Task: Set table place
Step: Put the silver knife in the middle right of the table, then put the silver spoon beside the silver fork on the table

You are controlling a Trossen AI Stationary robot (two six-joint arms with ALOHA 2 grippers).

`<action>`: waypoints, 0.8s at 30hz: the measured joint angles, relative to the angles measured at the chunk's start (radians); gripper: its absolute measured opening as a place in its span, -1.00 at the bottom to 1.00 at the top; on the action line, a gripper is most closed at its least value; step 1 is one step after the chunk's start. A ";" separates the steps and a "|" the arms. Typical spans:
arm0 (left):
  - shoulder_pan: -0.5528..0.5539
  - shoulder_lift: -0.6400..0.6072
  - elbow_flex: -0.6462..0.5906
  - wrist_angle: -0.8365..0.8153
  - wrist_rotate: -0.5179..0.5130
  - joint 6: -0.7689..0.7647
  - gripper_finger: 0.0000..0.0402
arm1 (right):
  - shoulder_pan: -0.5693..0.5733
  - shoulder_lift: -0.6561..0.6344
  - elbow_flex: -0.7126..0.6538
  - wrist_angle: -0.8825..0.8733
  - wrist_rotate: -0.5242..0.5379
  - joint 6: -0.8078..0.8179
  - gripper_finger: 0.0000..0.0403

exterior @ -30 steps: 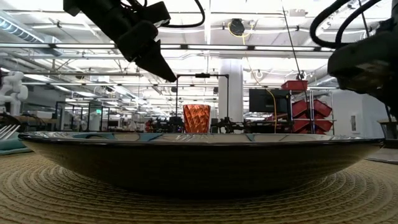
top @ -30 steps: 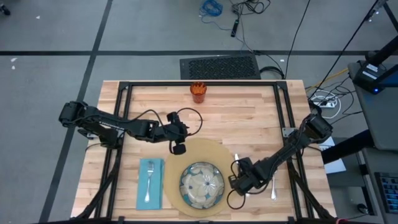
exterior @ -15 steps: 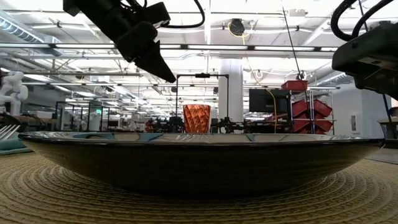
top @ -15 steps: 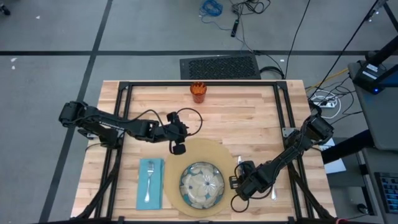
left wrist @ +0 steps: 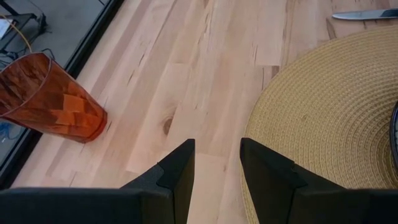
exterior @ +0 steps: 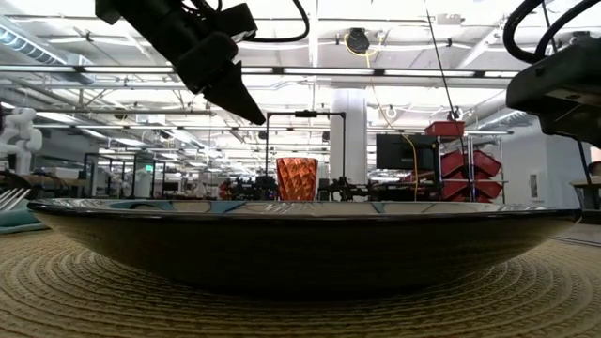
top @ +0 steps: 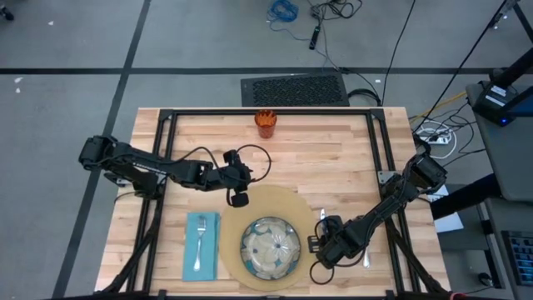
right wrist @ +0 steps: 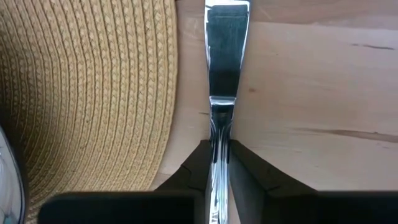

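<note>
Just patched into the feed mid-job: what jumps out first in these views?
The round blue-green patterned dish sitting on the large round tan woven mat near the table's front edge draws the eye first. Just right of the mat, the right pincer has its fingers against a flat metal knife lying on the wood. The left pincer hovers open over the mat's far-left edge, with the small orange faceted cup alone at the table's far edge.

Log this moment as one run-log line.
right gripper: on knife beside mat | left gripper: open, idle | cup: unplaced
</note>
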 joint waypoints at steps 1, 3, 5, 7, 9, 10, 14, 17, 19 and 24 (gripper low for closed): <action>0.000 0.000 0.000 0.000 0.000 0.000 -0.41 | 0.001 0.000 0.000 0.001 0.005 0.001 -0.85; 0.000 0.000 0.000 0.000 0.000 0.000 -0.41 | 0.001 0.000 0.000 0.003 0.008 0.004 -0.82; 0.000 0.000 0.000 0.000 0.000 0.000 -0.41 | 0.001 0.000 -0.001 0.003 0.009 0.004 -0.76; 0.000 0.000 0.000 0.000 0.000 0.000 -0.41 | 0.001 0.000 -0.001 0.004 0.010 0.004 -0.69; 0.000 0.000 0.000 0.000 0.000 0.000 -0.41 | 0.001 0.000 -0.001 0.007 0.013 0.004 -0.61; 0.000 0.000 0.000 0.000 0.000 0.000 -0.41 | 0.001 0.000 -0.001 0.009 0.015 0.003 -0.57; 0.000 0.000 0.000 0.000 0.000 0.000 -0.41 | 0.000 0.000 -0.001 0.019 0.019 -0.012 -0.44; 0.000 0.000 0.000 0.000 0.000 0.000 -0.41 | 0.000 0.000 -0.001 0.026 0.020 -0.028 -0.38; 0.000 0.000 0.000 0.000 0.000 0.000 -0.41 | 0.000 0.000 0.001 0.025 0.020 -0.051 -0.36; 0.000 0.000 0.000 0.000 0.000 0.001 -0.41 | -0.005 0.002 0.065 -0.119 -0.003 -0.118 -0.35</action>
